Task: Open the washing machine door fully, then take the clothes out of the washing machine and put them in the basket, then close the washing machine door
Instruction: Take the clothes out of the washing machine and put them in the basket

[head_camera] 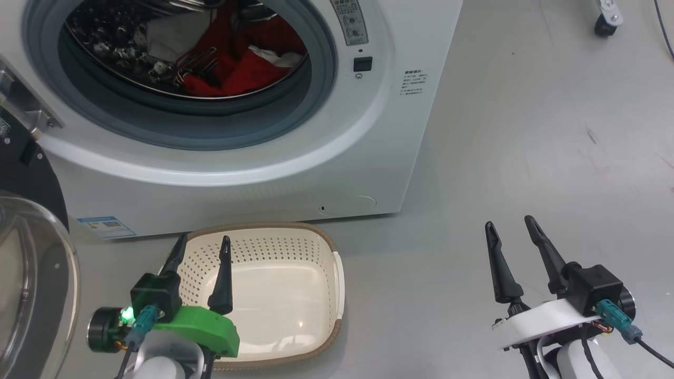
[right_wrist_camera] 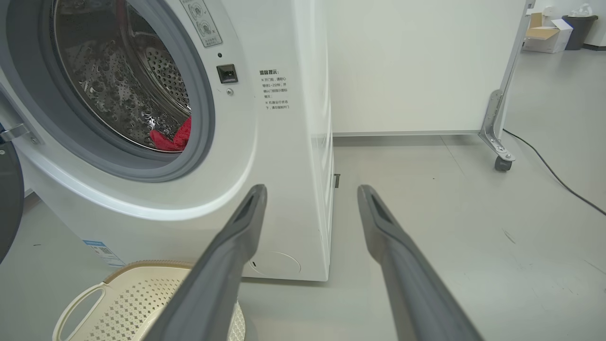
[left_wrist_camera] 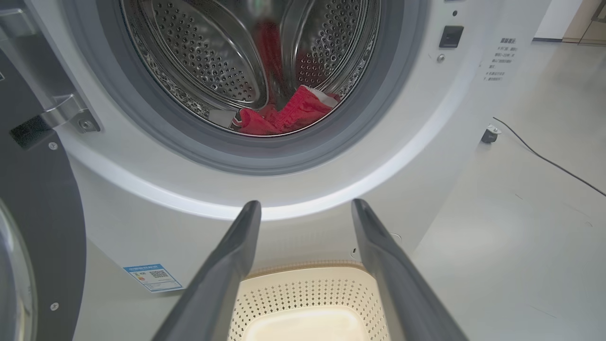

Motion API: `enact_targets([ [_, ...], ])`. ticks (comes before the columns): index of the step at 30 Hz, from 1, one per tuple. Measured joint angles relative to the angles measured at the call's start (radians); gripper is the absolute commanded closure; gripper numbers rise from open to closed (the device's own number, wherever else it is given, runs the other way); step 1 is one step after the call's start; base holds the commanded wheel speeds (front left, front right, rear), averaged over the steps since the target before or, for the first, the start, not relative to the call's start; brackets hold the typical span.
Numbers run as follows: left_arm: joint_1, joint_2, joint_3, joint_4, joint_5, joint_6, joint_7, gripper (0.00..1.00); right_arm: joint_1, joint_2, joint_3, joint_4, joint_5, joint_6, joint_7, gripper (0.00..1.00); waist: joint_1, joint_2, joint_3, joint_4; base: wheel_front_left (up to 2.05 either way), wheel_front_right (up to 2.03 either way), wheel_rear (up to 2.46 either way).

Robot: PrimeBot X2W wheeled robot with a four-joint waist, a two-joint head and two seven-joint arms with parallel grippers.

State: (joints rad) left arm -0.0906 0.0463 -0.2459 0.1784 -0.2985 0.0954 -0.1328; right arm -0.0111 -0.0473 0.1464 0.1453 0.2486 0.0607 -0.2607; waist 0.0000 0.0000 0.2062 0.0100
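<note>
The white washing machine point(head_camera: 368, 158) stands with its washing machine door point(head_camera: 31, 273) swung wide to the left, glass bowl facing out. Red clothes point(head_camera: 247, 68) with white trim lie low in the steel drum, also seen as clothes point(left_wrist_camera: 289, 116) and clothes point(right_wrist_camera: 173, 139). On the floor before the machine sits the cream basket point(head_camera: 337, 279), with nothing in it. My left gripper point(head_camera: 202, 245) hovers open over the basket's left side. My right gripper point(head_camera: 511, 223) stands open above bare floor, right of the machine. Its fingers point(right_wrist_camera: 393, 246) point past the machine's front corner.
A grey rubber ring point(head_camera: 200, 131) frames the drum opening. A blue label point(head_camera: 105, 226) marks the machine's lower left corner. A white panel on a caster point(right_wrist_camera: 502, 163) and a black cable point(right_wrist_camera: 554, 175) lie to the right on the grey floor.
</note>
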Motion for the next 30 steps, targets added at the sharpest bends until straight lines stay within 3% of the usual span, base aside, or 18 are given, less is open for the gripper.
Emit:
enact_targets([
  [17, -0.281, 0.005, 0.054, 0.075, -0.09, -0.041, 0.135, 0.0, -0.111, 0.0, 0.03, -0.032, 0.003, 0.021, 0.0, 0.0, 0.0, 0.0, 0.196, -0.068, 0.0, 0.0, 0.0],
  [30, -0.55, 0.103, 0.114, 0.136, -0.151, -0.093, 0.321, 0.0, -0.211, 0.0, 0.044, -0.031, 0.042, 0.034, 0.0, 0.0, 0.0001, 0.0, 0.336, -0.159, 0.0, 0.0, 0.0],
])
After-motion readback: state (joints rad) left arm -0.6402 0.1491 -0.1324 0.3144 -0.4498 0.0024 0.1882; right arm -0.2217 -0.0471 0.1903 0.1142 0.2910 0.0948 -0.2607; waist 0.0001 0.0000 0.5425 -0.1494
